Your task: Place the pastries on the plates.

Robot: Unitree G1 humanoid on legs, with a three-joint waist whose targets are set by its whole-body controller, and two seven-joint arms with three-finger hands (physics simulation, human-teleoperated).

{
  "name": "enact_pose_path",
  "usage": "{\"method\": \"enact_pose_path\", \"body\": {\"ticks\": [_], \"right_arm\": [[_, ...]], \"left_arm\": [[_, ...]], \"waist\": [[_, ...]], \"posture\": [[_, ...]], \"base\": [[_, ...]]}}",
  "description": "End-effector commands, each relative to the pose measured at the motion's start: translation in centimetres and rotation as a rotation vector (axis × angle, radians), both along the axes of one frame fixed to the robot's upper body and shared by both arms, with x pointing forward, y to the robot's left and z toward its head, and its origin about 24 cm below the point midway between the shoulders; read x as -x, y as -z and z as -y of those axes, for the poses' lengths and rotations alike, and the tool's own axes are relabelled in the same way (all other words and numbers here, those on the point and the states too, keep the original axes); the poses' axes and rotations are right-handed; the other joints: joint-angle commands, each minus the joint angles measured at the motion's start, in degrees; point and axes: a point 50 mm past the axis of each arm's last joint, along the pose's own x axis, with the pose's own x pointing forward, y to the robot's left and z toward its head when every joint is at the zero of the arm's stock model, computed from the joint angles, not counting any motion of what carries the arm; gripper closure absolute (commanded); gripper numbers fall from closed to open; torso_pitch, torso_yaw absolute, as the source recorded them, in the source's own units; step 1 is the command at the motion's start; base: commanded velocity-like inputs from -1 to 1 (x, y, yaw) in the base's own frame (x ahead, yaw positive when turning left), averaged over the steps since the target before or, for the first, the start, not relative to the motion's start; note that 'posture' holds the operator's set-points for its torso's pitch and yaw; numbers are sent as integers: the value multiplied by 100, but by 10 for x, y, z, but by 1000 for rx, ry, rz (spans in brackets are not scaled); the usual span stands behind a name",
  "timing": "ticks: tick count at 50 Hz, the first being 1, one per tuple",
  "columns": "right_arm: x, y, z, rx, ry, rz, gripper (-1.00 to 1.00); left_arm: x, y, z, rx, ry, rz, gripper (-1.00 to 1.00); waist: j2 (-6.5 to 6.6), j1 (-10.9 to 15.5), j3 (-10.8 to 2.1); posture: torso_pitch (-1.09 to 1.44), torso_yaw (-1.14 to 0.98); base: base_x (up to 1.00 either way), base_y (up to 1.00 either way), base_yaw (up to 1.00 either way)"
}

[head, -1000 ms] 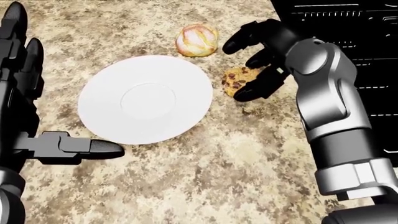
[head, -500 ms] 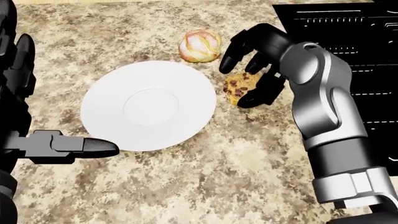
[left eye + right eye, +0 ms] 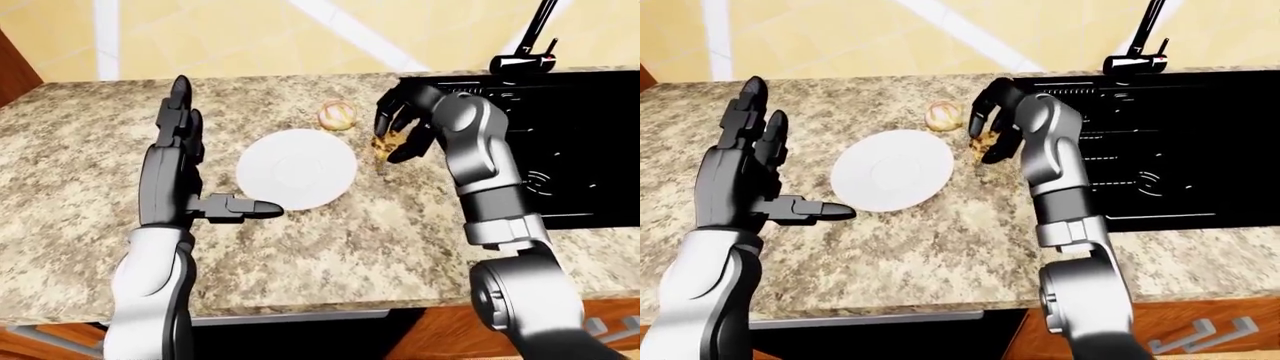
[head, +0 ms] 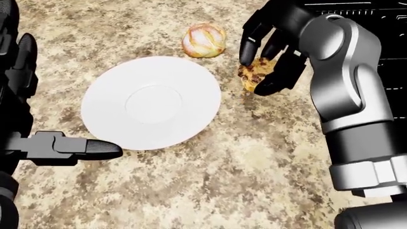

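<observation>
A white plate [image 4: 151, 102] lies on the speckled stone counter [image 4: 210, 181]. A round glazed bun [image 4: 203, 40] sits just above the plate's upper right rim. My right hand [image 4: 253, 75] is to the right of the plate, its fingers closed round a chocolate-chip cookie [image 4: 255, 72], which is tilted on edge just off the counter. My left hand [image 3: 195, 161] is open and empty to the left of the plate, palm upright, its thumb pointing at the plate's lower left rim.
A black sink [image 3: 560, 150] with a faucet [image 3: 530, 45] fills the counter to the right of my right arm. The counter's near edge [image 3: 300, 304] runs along the bottom of the eye views. A yellow wall rises behind the counter.
My right hand's fingers have closed round the cookie and tipped it up on edge. The head view has shifted slightly. The left hand has stayed put.
</observation>
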Motion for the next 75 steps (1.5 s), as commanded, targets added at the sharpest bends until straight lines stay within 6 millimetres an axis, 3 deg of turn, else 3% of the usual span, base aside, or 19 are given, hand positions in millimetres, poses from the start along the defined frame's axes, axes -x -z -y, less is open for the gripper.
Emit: {"method": "enact_pose_path", "body": {"ticks": [1,7,15,28,34,50,62,70,75], "right_arm": [[4,-29,-2,4,-12,101,61],[9,-50,-15,-11,-51,130,64],[4,-60,-42,-42,-120,141,66],[-10,-63,-87,-70,-230,144,69],[-13,-61,-98,-85,-259,148,72],[-9,-51,-121,-104,-316,129,74],[-10,-38,-123,-84,-325,85,73],[-10,-28,-125,-75,-351,40,69],[-11,-26,-126,-78,-359,35,54]], "left_arm": [[5,-14,1,-11,2,83,-100],[5,-14,1,-12,4,83,-100],[6,-12,0,-12,1,82,-100],[9,-11,-2,-7,-2,82,-100],[9,-12,-4,24,-1,74,-100],[13,-14,-6,32,-6,70,-100],[14,-12,-6,9,-11,78,-100],[14,-12,-7,15,-14,78,-100],[12,-12,-7,15,-12,78,-100]], "waist": [[1,1,-153],[7,-5,-141],[44,-31,-143],[115,-55,-148],[134,-61,-150],[145,110,-147],[108,364,-160],[98,445,-170],[98,472,-175]], "posture": [[0,0],[0,0],[0,0],[0,0],[0,0],[0,8],[0,12],[0,12],[0,12]], "base": [[0,0,0],[0,0,0],[0,0,0],[0,0,0],[0,0,0],[0,0,0],[0,0,0],[0,0,0],[0,0,0]]}}
